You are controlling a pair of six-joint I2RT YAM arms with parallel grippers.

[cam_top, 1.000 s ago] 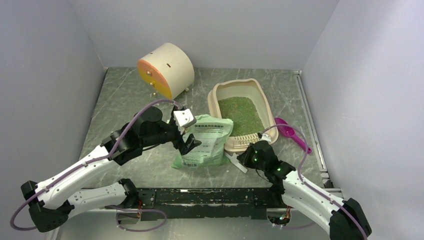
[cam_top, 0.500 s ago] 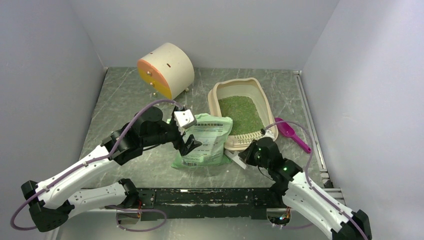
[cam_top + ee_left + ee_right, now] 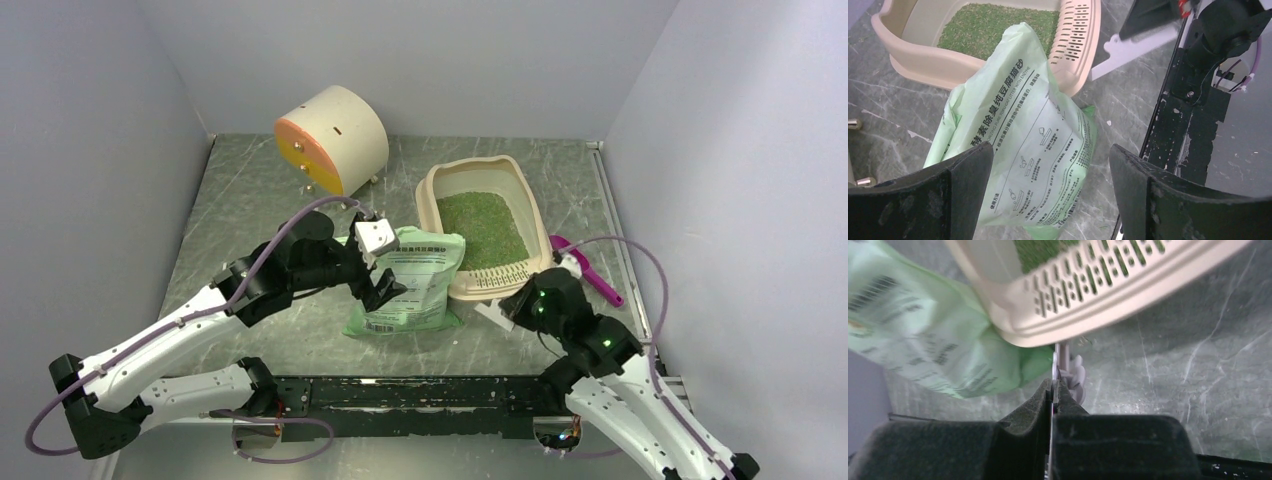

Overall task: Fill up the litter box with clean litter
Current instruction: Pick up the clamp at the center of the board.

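Note:
The beige litter box (image 3: 430, 200) stands right of centre with a bed of green clean litter (image 3: 485, 228) in it. A light-green printed bag (image 3: 410, 280) leans against its near left corner. My left gripper (image 3: 385, 292) hovers over the bag, open wide, and in the left wrist view its fingers (image 3: 963, 175) straddle the bag (image 3: 1023, 140) without touching it. Just in front of the box's grille ledge (image 3: 1088, 305), my right gripper (image 3: 515, 303) is shut on a thin white clip (image 3: 1068, 371), raised well above the tabletop.
A cream half-cylinder cabinet (image 3: 335, 140) with an orange face stands at the back left. A magenta scoop (image 3: 585, 268) lies right of the box. The black base rail (image 3: 430, 395) runs along the near edge. Grey walls close in on three sides.
The right gripper has closed on the thin white clip and lifted it. The left arm has barely moved.

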